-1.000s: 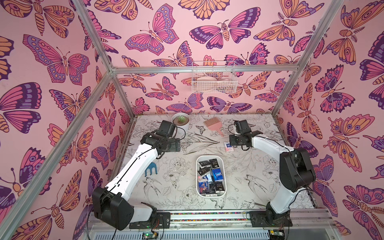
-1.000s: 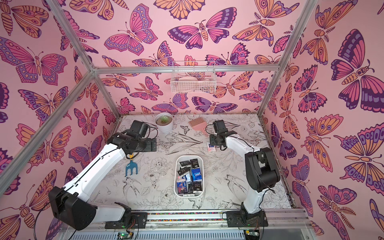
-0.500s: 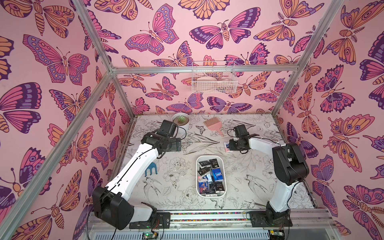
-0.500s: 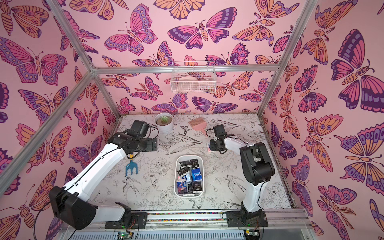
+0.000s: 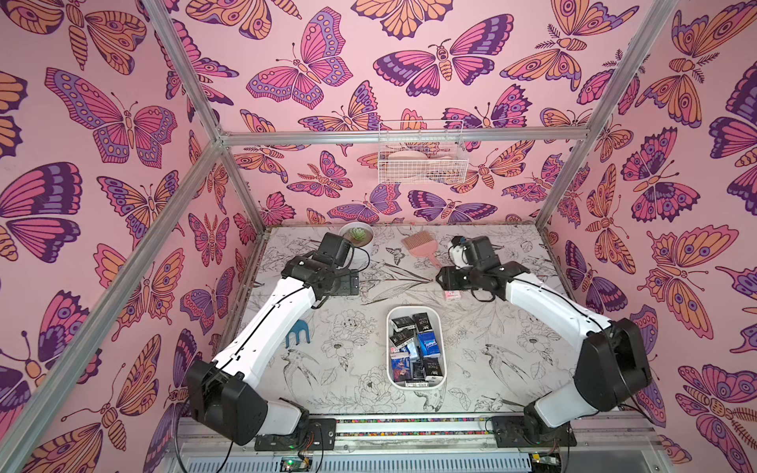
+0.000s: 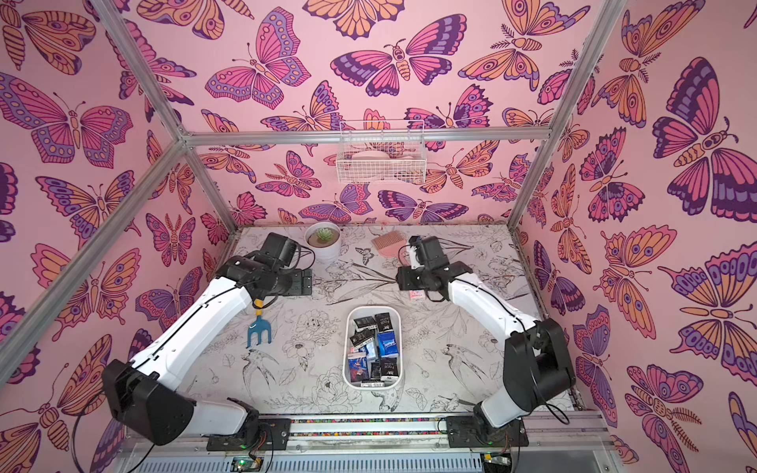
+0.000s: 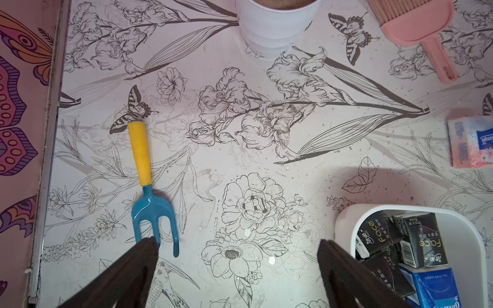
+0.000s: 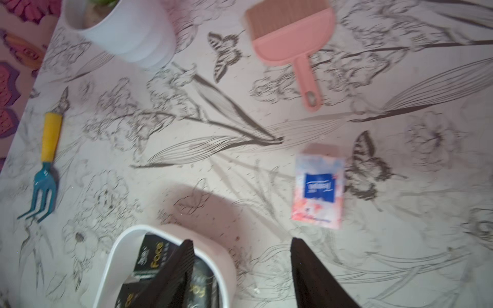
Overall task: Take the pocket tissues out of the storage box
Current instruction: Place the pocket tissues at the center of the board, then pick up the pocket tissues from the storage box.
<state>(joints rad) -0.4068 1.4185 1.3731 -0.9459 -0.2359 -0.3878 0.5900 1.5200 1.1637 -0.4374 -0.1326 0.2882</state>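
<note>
The storage box (image 5: 388,352) (image 6: 346,352) is a shallow white tray at mid-table, holding several pocket tissues (image 5: 413,348) (image 6: 375,344), mostly black, some blue. A single white, pink and blue packet (image 5: 452,295) (image 6: 417,294) (image 8: 318,188) (image 7: 469,141) lies flat on the table beyond the box. My right gripper (image 5: 441,281) (image 8: 240,240) hovers open and empty between that packet and the box's far rim (image 8: 170,229). My left gripper (image 5: 353,282) (image 7: 237,240) is open and empty above bare table, left of the box (image 7: 346,221).
A white plant pot (image 5: 357,237) and a pink brush (image 5: 418,247) stand near the back wall. A blue fork with a yellow handle (image 6: 258,329) (image 7: 145,186) lies on the left. A wire basket (image 5: 422,157) hangs on the back wall.
My right gripper dipped to the table at the loose packet, then rose and drew back with its jaws wider. The packet stays on the table. The left arm has moved slightly to the right.
</note>
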